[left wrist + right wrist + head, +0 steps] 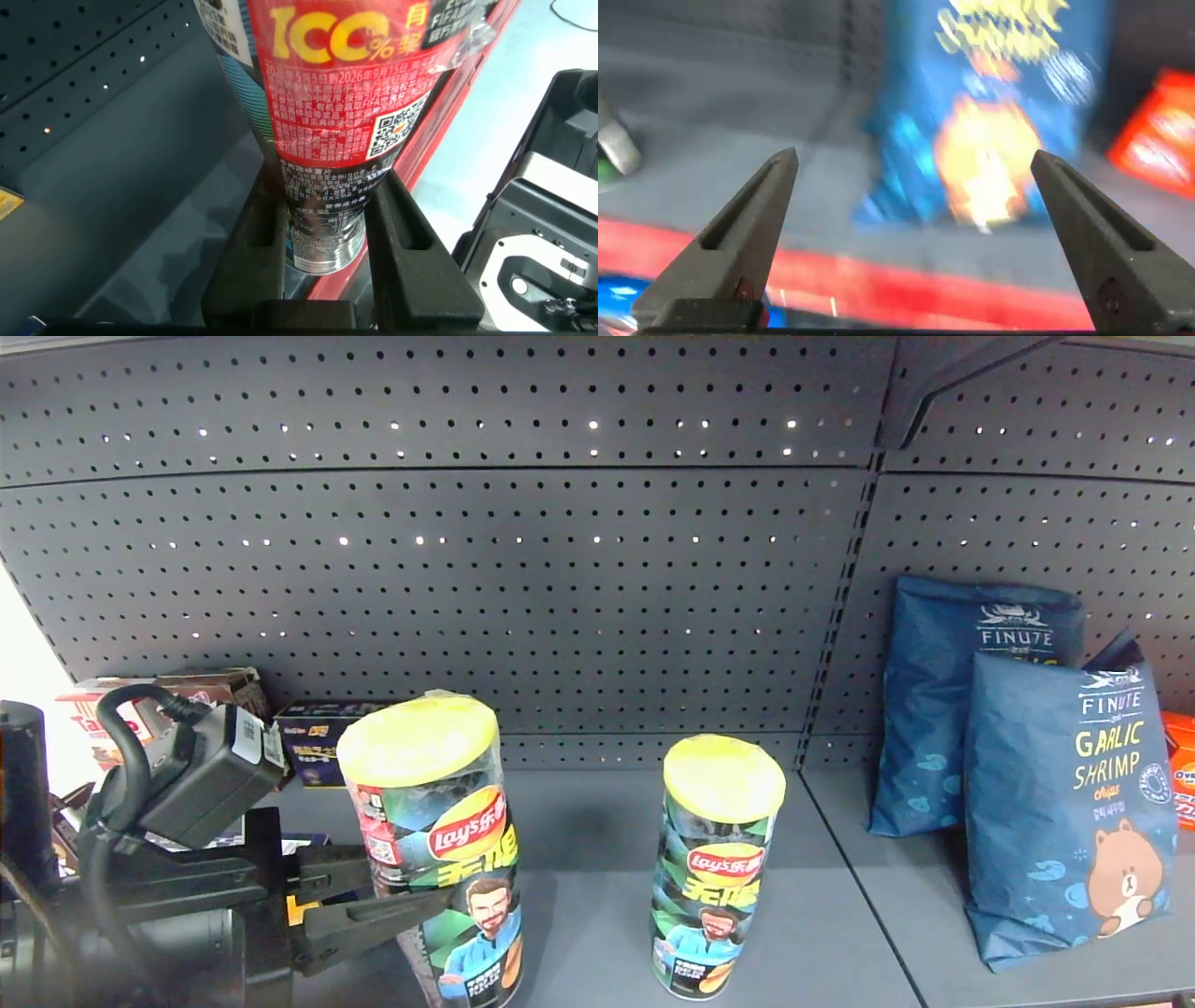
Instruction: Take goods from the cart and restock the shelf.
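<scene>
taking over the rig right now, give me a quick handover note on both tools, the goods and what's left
Left tool: shut on the held can, gripping low on its body at the front left of the shelf. The can is upright.
Right tool: open and empty, facing the blue bags on the right section.
Done: a second can stands upright on the shelf, apart from the held can.
Left: I cannot tell whether the held can's base rests on the shelf. Seat it and release, then probably fetch more goods from the cart.
</scene>
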You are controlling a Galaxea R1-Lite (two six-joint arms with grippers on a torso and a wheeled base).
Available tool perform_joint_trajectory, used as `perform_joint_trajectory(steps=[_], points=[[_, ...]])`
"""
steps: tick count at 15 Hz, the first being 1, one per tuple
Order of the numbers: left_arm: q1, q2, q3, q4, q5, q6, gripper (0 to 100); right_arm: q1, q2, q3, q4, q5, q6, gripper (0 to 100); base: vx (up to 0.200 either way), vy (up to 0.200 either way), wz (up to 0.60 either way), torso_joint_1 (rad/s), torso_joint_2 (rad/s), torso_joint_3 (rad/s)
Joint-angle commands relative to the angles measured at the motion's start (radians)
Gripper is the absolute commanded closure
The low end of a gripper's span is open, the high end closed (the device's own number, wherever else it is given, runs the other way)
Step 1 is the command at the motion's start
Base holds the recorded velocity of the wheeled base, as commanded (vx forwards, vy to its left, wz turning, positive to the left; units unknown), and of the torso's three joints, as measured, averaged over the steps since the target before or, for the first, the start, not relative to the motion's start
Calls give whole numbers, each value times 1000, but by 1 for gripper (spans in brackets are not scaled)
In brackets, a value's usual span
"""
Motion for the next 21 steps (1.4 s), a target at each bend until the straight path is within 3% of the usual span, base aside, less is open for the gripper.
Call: perform_joint_trajectory(steps=[1,4,9,11,13,19,21], points=[[-1,2,-1,0,0,1,100,-53,-272,-69,255,-43,-1,0,0,0,0,0,0,0],[-3,1,3,0,0,1,100,-111,-345,20,266,-43,5,0,0,0,0,0,0,0],[0,-4,0,-2,-2,1,100,-111,-354,28,229,-57,112,0,0,0,0,0,0,0],[-1,-5,0,-2,-3,1,100,-111,-354,28,261,68,92,0,0,0,0,0,0,0],[-3,-4,-1,-3,-3,1,100,-111,-354,28,292,72,92,0,0,0,0,0,0,0],[-3,25,-38,-35,-3,-2,100,-111,-354,28,292,57,124,0,0,0,0,0,0,0],[6,65,-104,-37,-3,-1,100,-111,-354,28,292,57,124,0,0,0,0,0,0,0]])
